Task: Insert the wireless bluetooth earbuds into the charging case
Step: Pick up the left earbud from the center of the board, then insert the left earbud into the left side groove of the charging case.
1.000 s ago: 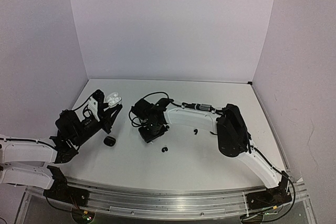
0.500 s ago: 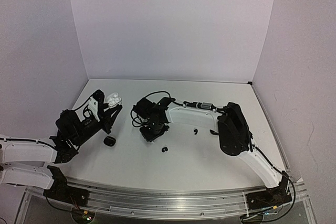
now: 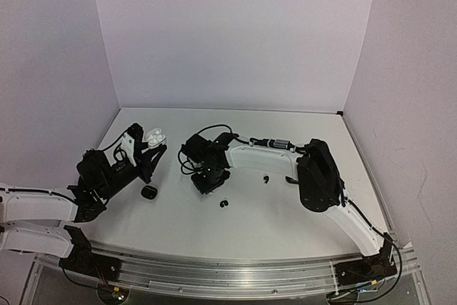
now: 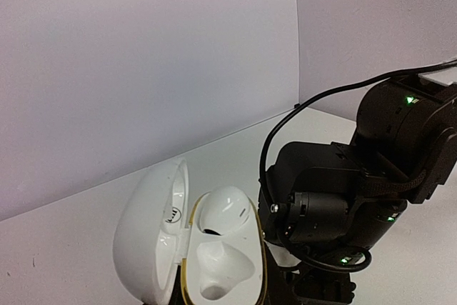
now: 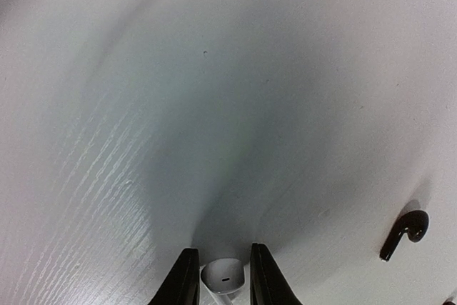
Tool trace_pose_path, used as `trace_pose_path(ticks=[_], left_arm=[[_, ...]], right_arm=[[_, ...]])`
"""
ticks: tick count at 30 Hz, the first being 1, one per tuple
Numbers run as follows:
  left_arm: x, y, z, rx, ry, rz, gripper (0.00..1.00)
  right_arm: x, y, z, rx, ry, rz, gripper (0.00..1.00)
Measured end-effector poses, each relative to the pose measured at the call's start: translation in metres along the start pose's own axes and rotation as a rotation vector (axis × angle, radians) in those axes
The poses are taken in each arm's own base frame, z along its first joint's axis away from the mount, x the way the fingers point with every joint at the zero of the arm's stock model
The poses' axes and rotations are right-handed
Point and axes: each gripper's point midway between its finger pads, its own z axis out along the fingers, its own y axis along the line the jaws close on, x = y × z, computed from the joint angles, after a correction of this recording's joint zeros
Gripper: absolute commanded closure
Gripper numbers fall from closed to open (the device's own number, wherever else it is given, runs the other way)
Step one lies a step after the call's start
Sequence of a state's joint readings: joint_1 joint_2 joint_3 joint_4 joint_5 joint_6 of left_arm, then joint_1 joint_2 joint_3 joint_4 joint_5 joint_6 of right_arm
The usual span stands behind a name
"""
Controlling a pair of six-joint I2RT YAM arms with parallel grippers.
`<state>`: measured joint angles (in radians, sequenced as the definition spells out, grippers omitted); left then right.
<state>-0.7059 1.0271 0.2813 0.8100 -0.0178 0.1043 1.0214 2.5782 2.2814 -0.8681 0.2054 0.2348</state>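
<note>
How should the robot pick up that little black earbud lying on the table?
Probably from straight above, since the black earbud lies flat on the table with open space all round it. Pinch across the thin stem just below the round head, squeezing its two long sides. The rounded head would likely slip out.

Open white charging case (image 4: 220, 251) beside a black arm (image 4: 335, 198).

Around me, plain pale lilac walls (image 3: 235, 33) close the white counter (image 3: 285, 212) at its far, left and right edges; a metal rail (image 3: 235, 271) runs along its near edge. Light falls soft, even.
</note>
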Motion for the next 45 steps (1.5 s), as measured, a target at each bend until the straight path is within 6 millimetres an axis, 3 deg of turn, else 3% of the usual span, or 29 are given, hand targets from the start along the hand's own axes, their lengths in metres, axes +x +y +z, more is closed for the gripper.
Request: trace_pose_path(ticks=[16,21,24,27,29,32,36,39,41,42,44,45], left_arm=[[0.000,-0.005,0.000,0.028,-0.002,-0.001,1.00],[0.000,-0.005,0.000,0.033,-0.002,-0.001,1.00],[0.000,-0.005,0.000,0.031,-0.002,-0.002,1.00],[0.000,-0.004,0.000,0.027,0.000,-0.008,1.00],[0.001,-0.003,0.000,0.025,0.004,-0.012,1.00],[0.002,-0.001,0.000,0.015,0.007,-0.020,1.00],[0.002,0.001,0.001,0.006,0.006,-0.023,1.00],[0.001,0.001,0.003,0.001,-0.008,-0.025,1.00],[0.002,0.003,0.005,-0.008,-0.012,-0.027,1.00],[0.002,0.004,0.006,-0.014,-0.015,-0.027,1.00],[0.000,0.005,0.008,-0.021,-0.023,-0.027,1.00],[-0.002,0.005,0.009,-0.023,-0.033,-0.027,1.00]], right_arm=[[0.001,0.001,-0.002,0.000,0.002,0.004,0.99],[0.001,0.000,-0.003,0.003,0.006,0.022,1.00],[-0.001,-0.001,-0.009,0.007,-0.004,0.037,1.00],[-0.014,-0.004,-0.027,0.015,-0.053,0.062,1.00],[-0.031,-0.006,-0.051,0.015,-0.120,0.085,1.00],[-0.068,-0.008,-0.109,-0.013,-0.295,0.135,1.00],[-0.111,-0.015,-0.221,-0.084,-0.609,0.214,1.00],[-0.125,-0.014,-0.305,-0.135,-0.865,0.250,1.00],[-0.131,0.000,-0.357,-0.193,-1.042,0.258,1.00],[-0.132,0.008,-0.373,-0.224,-1.105,0.258,1.00],[-0.132,0.032,-0.398,-0.303,-1.225,0.247,1.00],[-0.131,0.043,-0.400,-0.331,-1.251,0.236,1.00]])
